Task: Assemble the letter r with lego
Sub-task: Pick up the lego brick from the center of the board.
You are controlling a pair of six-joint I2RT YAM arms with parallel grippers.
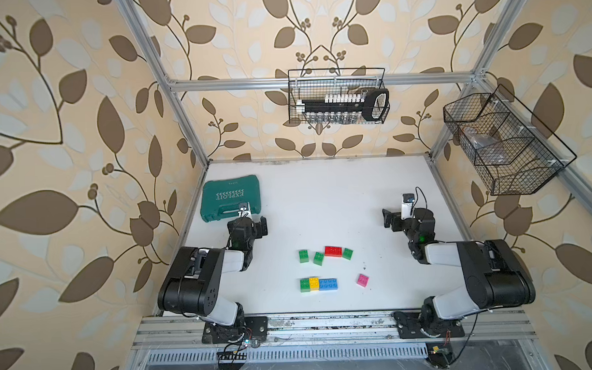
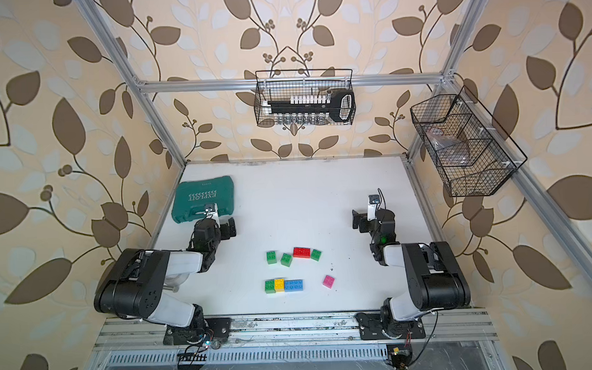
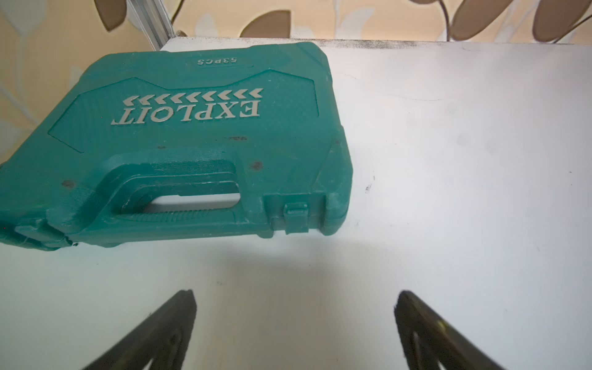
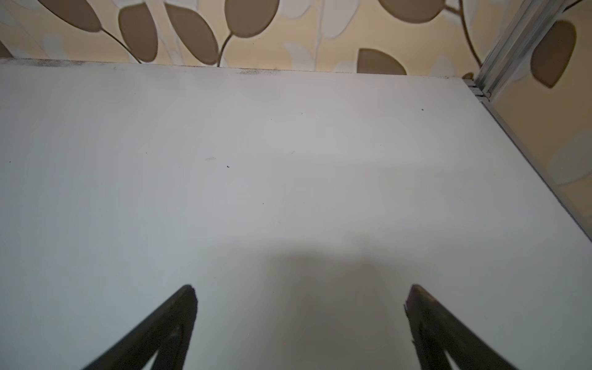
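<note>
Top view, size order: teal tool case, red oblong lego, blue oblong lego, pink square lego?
1. Teal plastic tool case
2. Red oblong studded brick and blue oblong studded brick: look alike, unranked
3. Pink square studded brick

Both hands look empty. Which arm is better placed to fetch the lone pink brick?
Right, probably. The pink brick lies apart, nearer the right arm, and the right hand is open and empty. The left hand, also open, would have to reach across the loose green bricks.
</note>
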